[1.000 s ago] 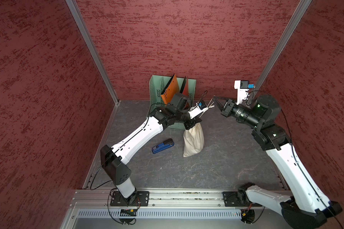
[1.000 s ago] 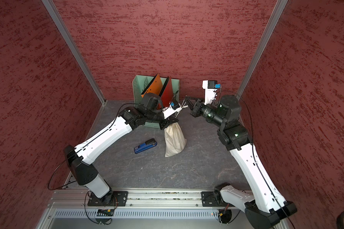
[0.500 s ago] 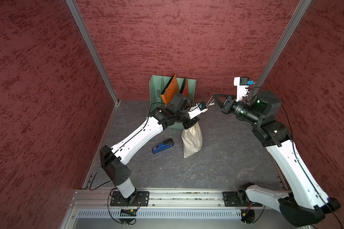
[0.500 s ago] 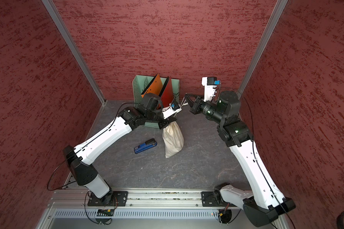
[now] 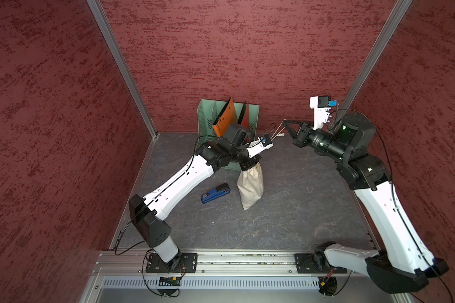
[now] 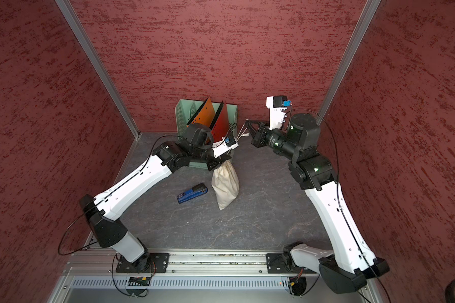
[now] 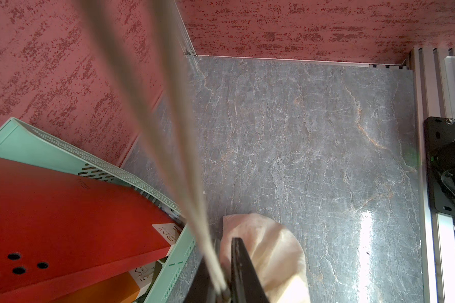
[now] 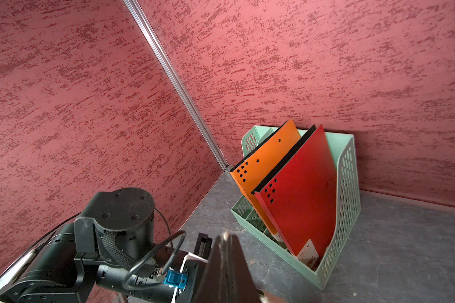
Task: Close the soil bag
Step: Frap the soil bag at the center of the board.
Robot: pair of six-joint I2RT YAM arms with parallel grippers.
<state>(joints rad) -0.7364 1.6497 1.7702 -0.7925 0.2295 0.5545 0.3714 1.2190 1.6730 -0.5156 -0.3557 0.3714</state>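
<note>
The soil bag (image 5: 250, 183) (image 6: 225, 185) is a cream cloth sack standing on the grey floor in front of the green rack. My left gripper (image 5: 249, 165) (image 6: 216, 164) is shut on its gathered neck. In the left wrist view the black jaws (image 7: 225, 288) pinch the neck, with the bag's body (image 7: 273, 251) below. Two pale cords (image 7: 179, 147) (image 5: 275, 132) run taut from the neck up to my right gripper (image 5: 284, 121) (image 6: 247, 122), which is shut on them above and to the right of the bag. In the right wrist view its jaws (image 8: 225, 236) stand pressed together.
A green file rack (image 5: 253, 118) (image 8: 350, 183) with an orange folder (image 8: 268, 154) and a red one (image 8: 300, 189) stands against the back wall, right behind the bag. A blue stapler (image 5: 215, 193) lies left of the bag. Red walls enclose three sides.
My right gripper has risen a little with the cords in it, drawing them tighter. The bag and my left gripper have shifted slightly to the left.
</note>
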